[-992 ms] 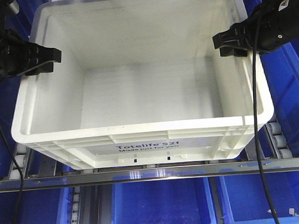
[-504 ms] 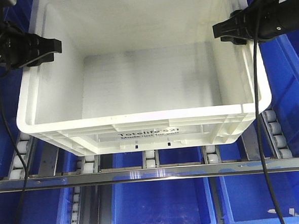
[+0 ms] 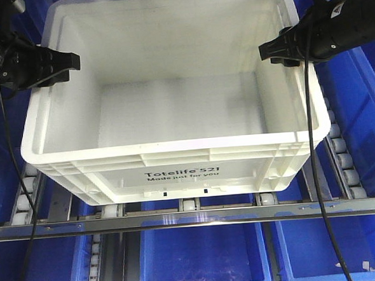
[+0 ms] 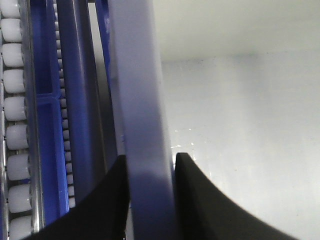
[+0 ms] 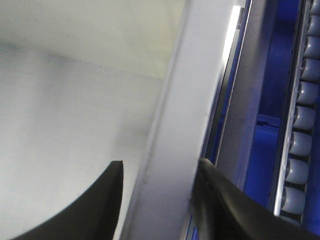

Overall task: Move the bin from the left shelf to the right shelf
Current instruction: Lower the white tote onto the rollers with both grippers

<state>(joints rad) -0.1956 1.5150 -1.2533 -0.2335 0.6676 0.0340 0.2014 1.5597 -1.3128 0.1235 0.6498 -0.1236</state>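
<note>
Around you is a roller shelf, its lanes lined with blue plastic bins on both sides and on the tier below. The bin, white and empty, sits in the middle lane with its printed face towards the front camera and its front edge just above the shelf's front rail. Whether its base is clear of the rollers cannot be told.

The left jaws are closed on the bin's left rim. In the left wrist view, both black fingers sit tight against the rim, one inside and one outside. The right jaws straddle the right rim in the same way. There the outer finger touches the rim, but the inner one's contact is less plain in the right wrist view.

You probably have the bin in a two-sided carry, so keep both arms moving together at the same height and speed. If one side leads, the rim will likely twist out of these narrow grips. Both holds look set back from the front, so expect the printed end to droop, and raise it well clear of the rail before you go sideways. Watch the right arm's cable, which hangs across the bin's front right corner and could snag. Take the bin over the blue bins to the right rather than through them.
</note>
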